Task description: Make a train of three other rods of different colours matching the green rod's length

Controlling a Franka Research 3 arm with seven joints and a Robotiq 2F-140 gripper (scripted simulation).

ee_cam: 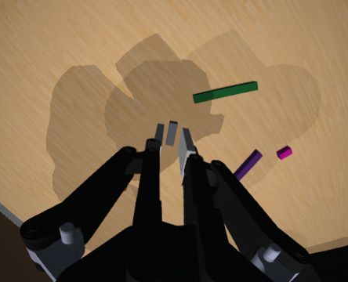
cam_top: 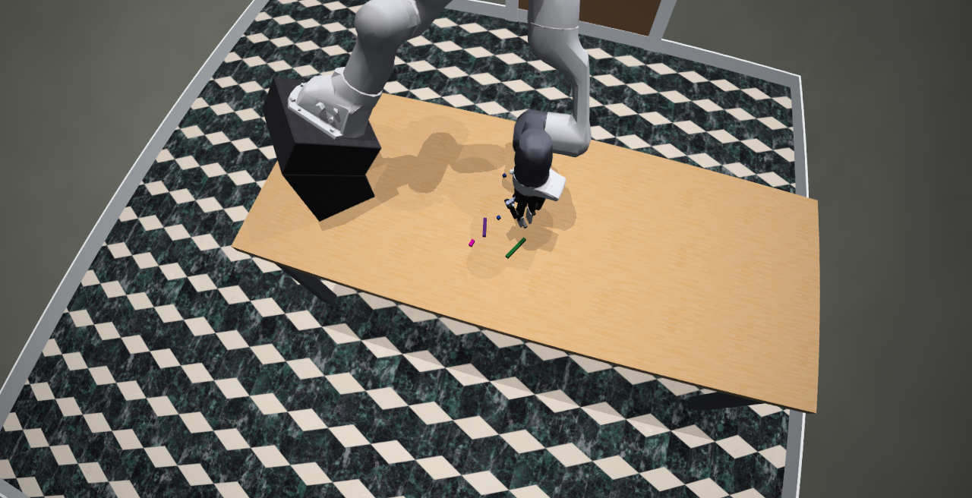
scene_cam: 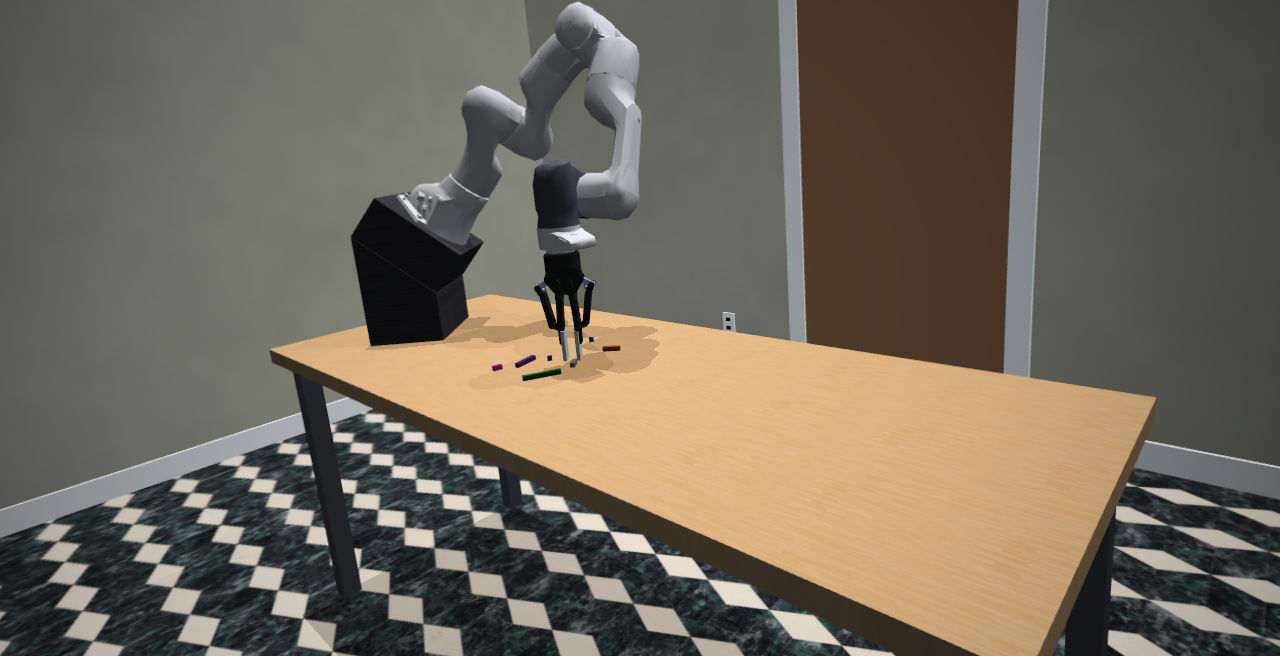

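My gripper (cam_top: 525, 219) (scene_cam: 571, 358) (ee_cam: 171, 136) points down, its fingers a small way apart, low over the table. The grey rod (scene_cam: 572, 364) (ee_cam: 172, 133) lies below and between the fingertips, with a gap on each side in the wrist view. The green rod (cam_top: 515, 247) (scene_cam: 541, 374) (ee_cam: 225, 92) lies near it. The purple rod (cam_top: 484, 226) (scene_cam: 525, 360) (ee_cam: 248, 165) and magenta rod (cam_top: 471, 243) (scene_cam: 496, 367) (ee_cam: 284, 153) lie apart. One blue rod (cam_top: 498, 217) (scene_cam: 549, 357) lies between purple and gripper, another blue rod (cam_top: 504, 174) (scene_cam: 590, 338) farther back. The orange rod (scene_cam: 611, 347) is hidden in the top view.
All rods in view are on the wooden table (cam_top: 645, 256) (scene_cam: 805, 437). The black robot base (cam_top: 326, 168) (scene_cam: 402, 285) stands at the table's left end. The arm's shadow falls around the gripper and over part of the green rod.
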